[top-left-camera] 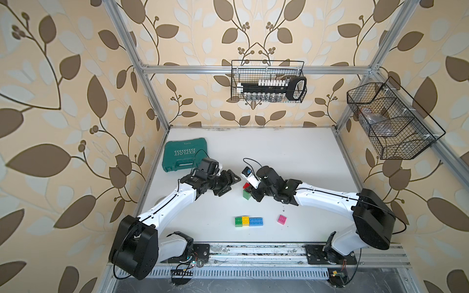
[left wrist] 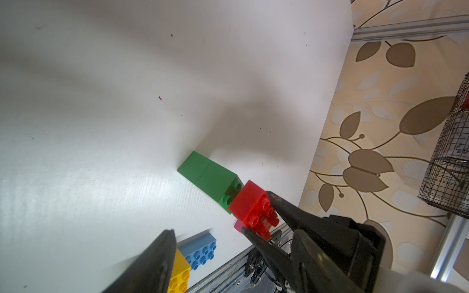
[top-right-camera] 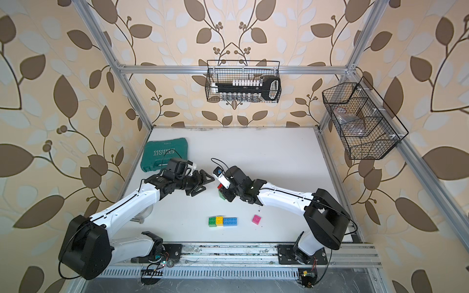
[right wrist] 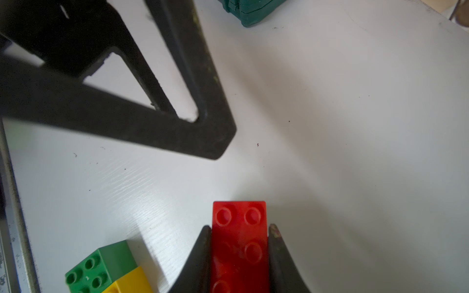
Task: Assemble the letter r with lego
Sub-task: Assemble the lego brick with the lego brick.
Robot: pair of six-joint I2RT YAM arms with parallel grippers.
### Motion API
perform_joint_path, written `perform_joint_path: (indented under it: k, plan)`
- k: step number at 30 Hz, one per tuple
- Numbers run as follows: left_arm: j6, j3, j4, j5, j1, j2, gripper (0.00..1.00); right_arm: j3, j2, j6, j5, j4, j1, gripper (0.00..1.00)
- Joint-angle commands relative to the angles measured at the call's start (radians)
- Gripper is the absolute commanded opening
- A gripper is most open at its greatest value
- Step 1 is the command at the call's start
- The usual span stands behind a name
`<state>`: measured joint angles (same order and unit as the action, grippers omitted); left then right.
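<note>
My right gripper [right wrist: 239,228] is shut on a red lego brick [right wrist: 239,243], its fingers pressed to both long sides. In the left wrist view the red brick [left wrist: 250,203] is held near the studded top of a stack of two green bricks [left wrist: 210,177], offset to one side. In both top views that stack [top-left-camera: 246,194] stands mid-table. My left gripper [top-left-camera: 231,186] hangs just left of it, open and holding nothing. Near the front edge lies a row of green [top-left-camera: 238,221], yellow [top-left-camera: 245,220] and blue [top-left-camera: 255,221] bricks, with a pink brick [top-left-camera: 282,219] to its right.
A teal tool case [top-left-camera: 186,154] lies at the back left of the white table [top-left-camera: 291,157]. One wire basket [top-left-camera: 269,81] hangs on the back wall and another [top-left-camera: 390,119] on the right wall. Aluminium frame posts edge the table.
</note>
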<state>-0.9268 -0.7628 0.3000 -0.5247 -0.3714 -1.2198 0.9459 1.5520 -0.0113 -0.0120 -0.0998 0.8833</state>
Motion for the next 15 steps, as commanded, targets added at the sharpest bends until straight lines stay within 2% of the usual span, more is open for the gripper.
perform_joint_path:
  k: [1,15]
  plan:
    - [0.005,0.011,-0.026,-0.015,0.009,-0.001,0.74,-0.025,-0.001,0.021,-0.017,-0.011,0.006,0.0]
    - [0.009,0.013,-0.032,-0.026,0.009,-0.007,0.72,-0.011,0.029,0.038,-0.028,-0.038,0.011,0.0]
